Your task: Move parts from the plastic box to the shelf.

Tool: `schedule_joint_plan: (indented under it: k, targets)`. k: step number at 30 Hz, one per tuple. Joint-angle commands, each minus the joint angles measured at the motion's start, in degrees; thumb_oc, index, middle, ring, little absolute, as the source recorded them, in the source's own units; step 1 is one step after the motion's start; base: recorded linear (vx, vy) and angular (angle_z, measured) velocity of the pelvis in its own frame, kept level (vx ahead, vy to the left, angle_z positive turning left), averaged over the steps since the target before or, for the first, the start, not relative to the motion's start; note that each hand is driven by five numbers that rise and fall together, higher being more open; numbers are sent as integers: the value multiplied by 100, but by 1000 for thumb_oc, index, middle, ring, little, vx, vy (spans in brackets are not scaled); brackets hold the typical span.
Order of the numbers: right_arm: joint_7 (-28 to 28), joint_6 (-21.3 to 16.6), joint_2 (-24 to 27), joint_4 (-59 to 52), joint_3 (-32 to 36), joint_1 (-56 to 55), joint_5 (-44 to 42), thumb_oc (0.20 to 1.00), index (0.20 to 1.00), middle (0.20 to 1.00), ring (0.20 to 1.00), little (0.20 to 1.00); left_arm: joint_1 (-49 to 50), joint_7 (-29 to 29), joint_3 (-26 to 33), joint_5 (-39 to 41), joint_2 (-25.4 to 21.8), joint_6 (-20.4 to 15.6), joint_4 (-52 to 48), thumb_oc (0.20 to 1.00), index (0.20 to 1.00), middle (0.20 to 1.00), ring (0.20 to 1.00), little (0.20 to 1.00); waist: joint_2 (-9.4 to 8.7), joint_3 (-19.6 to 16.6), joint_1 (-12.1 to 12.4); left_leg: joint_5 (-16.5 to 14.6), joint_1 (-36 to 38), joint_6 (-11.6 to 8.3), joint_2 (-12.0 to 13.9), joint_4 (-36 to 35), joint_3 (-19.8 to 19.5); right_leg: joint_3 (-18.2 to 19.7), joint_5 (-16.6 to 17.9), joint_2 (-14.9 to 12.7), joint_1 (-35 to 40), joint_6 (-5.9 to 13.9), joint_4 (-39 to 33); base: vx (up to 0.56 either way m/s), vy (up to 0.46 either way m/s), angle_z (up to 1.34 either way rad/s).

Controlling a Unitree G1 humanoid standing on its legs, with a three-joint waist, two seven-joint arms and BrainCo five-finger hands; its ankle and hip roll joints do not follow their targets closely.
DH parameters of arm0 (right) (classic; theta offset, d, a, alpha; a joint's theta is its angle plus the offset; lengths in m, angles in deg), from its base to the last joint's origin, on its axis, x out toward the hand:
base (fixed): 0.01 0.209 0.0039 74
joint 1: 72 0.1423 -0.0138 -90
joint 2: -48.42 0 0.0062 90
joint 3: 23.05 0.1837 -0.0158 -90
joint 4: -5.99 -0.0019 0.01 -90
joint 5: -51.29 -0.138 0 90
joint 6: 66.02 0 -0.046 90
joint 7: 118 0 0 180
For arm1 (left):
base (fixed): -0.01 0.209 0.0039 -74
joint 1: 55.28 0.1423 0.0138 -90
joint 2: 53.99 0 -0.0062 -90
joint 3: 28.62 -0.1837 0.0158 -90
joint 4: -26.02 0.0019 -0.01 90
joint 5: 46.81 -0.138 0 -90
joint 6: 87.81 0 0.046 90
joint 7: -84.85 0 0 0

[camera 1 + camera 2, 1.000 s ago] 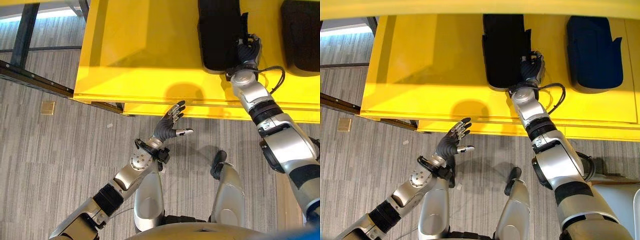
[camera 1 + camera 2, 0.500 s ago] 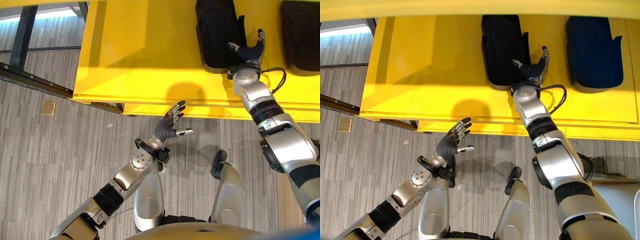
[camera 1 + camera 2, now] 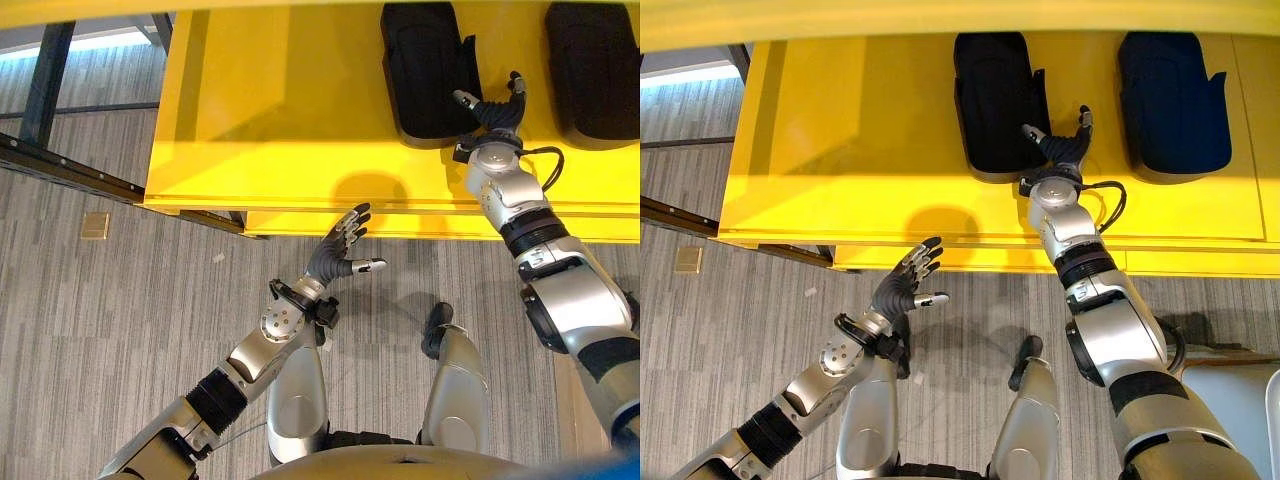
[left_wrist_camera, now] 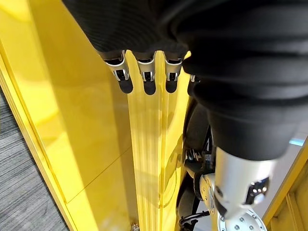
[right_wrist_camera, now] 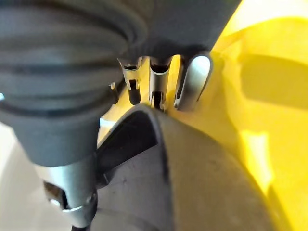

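- Grey striped floor (image 3: 120, 300) lies nearest you, and your left hand (image 3: 340, 250) hangs above it, just short of the shelf's front lip, fingers straight and spread, holding nothing. Leave it idle there; it is well apart from the work.
- Yellow shelf (image 3: 270, 110) comes next, a broad flat board. Your right hand (image 3: 492, 108) is over it, thumb and fingers splayed wide with nothing gripped. It sits just beside the near right corner of the dark part (image 3: 425, 70); whether a fingertip touches the part's edge, you cannot tell from these views.
- The part lies flat on the shelf. Its long axis runs away from you, front to back, with the rounded end toward the front lip and the notched, stepped edge on its right side.
- A second dark part (image 3: 1170, 100) lies further right on the shelf, well apart from the first and pointing the same way.
- The step in hand reads as letting go of a placed part. To do it well, keep the fingers wide, lift the hand straight up before you draw it back toward you, and keep the fingertips clear of the notched edge so the part is not dragged or twisted out of line with its neighbour.
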Motion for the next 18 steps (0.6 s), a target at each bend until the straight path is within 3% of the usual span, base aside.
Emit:
schedule_joint_plan:
  k: [1,18]
  targets:
    - [-179,323,-280,137,15,-671,-570,1000,1000,1000,1000,1000,60,-56,18,-116,142,-227,-444,1000,1000,1000,1000,1000,179,307,44,-459,389,234,-103,163,371,-110,-323,344,107,-192,579,25,7,-3]
    - [-447,196,-592,-594,-150,-1343,-389,1000,1000,1000,1000,1000,163,-29,74,-213,229,-349,-286,1000,1000,1000,1000,1000,131,307,-89,-495,468,258,-104,182,413,-15,-281,403,172,-197,487,6,4,-2]
